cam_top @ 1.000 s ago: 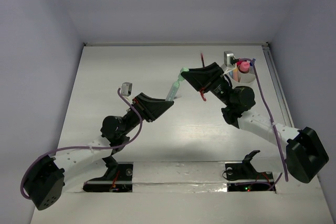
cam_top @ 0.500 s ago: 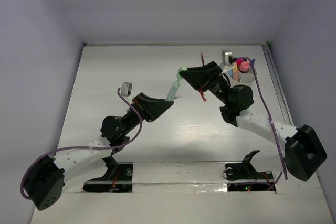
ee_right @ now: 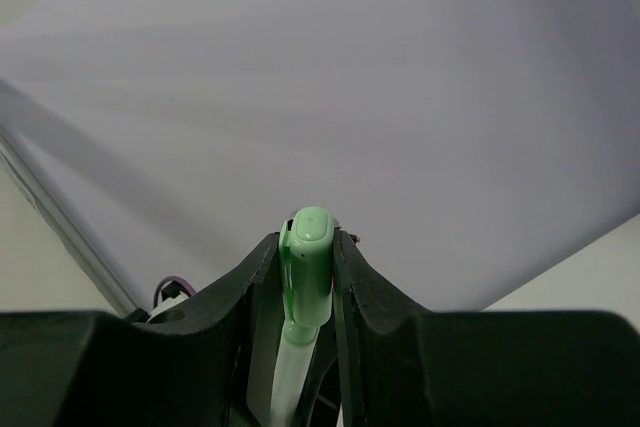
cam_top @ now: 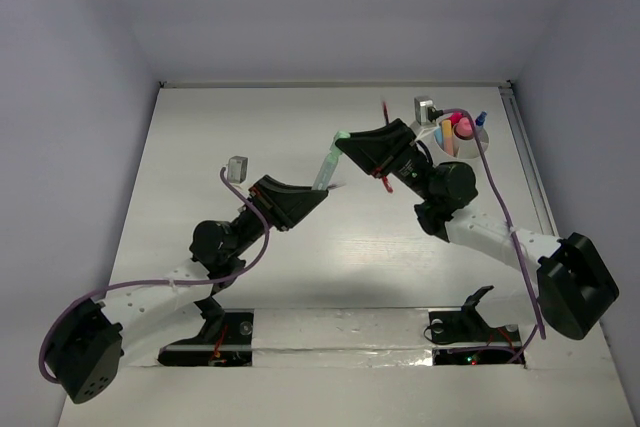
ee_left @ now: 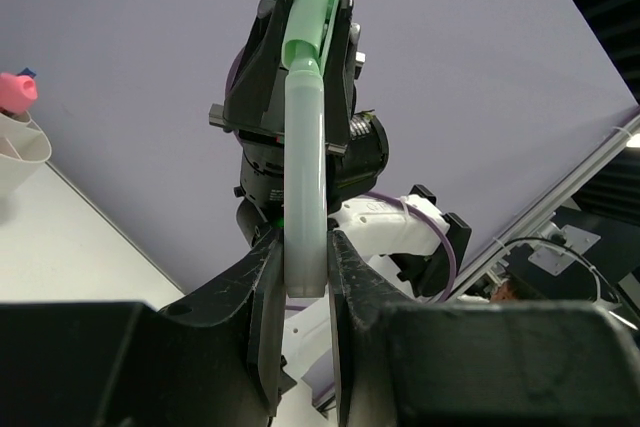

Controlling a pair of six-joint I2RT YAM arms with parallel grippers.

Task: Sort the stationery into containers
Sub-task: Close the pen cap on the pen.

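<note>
A pale-green highlighter [cam_top: 330,162] is held above the table between both grippers. My left gripper [cam_top: 320,190] is shut on its body end, which shows in the left wrist view [ee_left: 305,147] between the pads. My right gripper [cam_top: 346,140] is shut on its cap, which shows in the right wrist view [ee_right: 310,272]. The white round cup [cam_top: 470,152] stands at the back right, behind the right wrist, with pink [cam_top: 465,128], orange, yellow and blue markers in it. Its rim also shows in the left wrist view [ee_left: 22,147].
A thin red pen [cam_top: 385,109] lies on the table behind the right gripper, partly hidden by it. A raised rail [cam_top: 528,162] runs along the table's right edge. Purple cables hang along both arms.
The right gripper has shifted a little left with the highlighter's cap, uncovering more of the cup. The left gripper kept its hold and followed slightly.
</note>
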